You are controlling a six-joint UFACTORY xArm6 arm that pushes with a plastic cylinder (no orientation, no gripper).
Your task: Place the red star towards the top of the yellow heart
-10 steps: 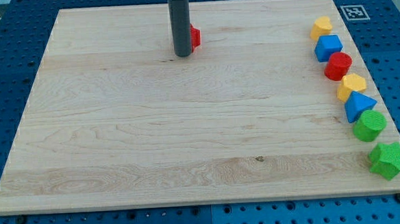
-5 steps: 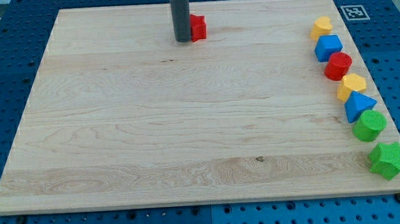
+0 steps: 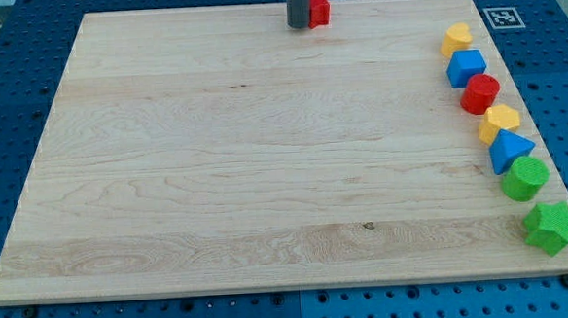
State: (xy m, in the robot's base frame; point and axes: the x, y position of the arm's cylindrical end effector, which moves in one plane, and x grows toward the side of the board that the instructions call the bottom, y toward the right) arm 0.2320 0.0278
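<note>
Red star block [image 3: 320,9] has slid up and right, touching the dark rod tip's [image 3: 299,26] right side, nearer the yellow heart block [image 3: 456,39]. No pincer shows.

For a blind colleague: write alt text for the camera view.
My tip presses the left side of a red star block at the wooden board's top edge. Seven blocks line the right edge, from a yellow heart block down to a green star block.

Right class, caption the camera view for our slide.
My tip pushes the red star along the board's top edge, left of the yellow heart.
</note>
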